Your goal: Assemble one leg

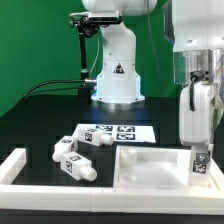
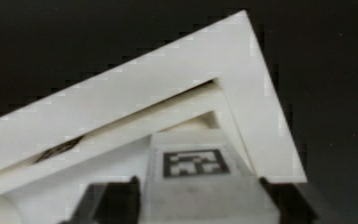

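— Where's the short chunky white plastic leg [image 1: 199, 163] with its black-and-white tag?

— Your fingers [image 1: 199, 172] are clamped on it, upright over a corner of the large flat white square tabletop [image 1: 150, 165] on the black counter [image 1: 40, 125].

— How should you seat it?

— Keep it vertical, centre it on that corner [image 2: 229, 60], lower slowly. Three spare white legs [image 1: 78, 152] lie nearby.

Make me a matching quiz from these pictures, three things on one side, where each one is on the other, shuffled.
Things:
1. leg in the pincer
2. three loose legs
3. marker board

Places:
A. flat on the table, behind the tabletop
B. lying toward the exterior view's left of the tabletop
C. upright over the tabletop's corner at the exterior view's right

Pairs: 1-C, 2-B, 3-A
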Robot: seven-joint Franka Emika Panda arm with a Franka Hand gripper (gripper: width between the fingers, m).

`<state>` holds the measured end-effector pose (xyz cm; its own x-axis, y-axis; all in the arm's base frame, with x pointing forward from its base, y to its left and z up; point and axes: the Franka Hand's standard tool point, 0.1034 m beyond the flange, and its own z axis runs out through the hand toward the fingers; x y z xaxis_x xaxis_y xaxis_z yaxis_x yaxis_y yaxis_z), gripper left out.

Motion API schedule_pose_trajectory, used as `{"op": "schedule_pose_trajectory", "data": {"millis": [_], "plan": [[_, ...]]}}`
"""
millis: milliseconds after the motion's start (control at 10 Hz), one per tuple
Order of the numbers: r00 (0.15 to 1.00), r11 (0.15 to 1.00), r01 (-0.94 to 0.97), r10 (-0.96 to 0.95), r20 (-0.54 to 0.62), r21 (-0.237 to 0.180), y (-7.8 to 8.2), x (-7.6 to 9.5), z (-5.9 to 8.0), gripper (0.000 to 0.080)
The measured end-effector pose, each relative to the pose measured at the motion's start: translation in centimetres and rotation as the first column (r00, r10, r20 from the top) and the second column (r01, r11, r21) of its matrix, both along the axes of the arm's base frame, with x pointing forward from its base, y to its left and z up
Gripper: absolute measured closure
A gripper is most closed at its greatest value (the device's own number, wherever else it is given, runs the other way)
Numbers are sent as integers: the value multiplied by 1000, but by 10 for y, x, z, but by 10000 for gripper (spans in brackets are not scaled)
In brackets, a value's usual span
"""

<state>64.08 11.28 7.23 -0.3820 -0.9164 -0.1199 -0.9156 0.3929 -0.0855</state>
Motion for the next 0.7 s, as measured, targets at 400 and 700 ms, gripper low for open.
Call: {"op": "schedule_pose_trajectory", "data": {"millis": [400, 700], "plan": [[995, 997, -75, 74, 70, 21, 6, 11, 47, 163], [992, 995, -99, 97, 83, 25, 8, 12, 54, 154]]}}
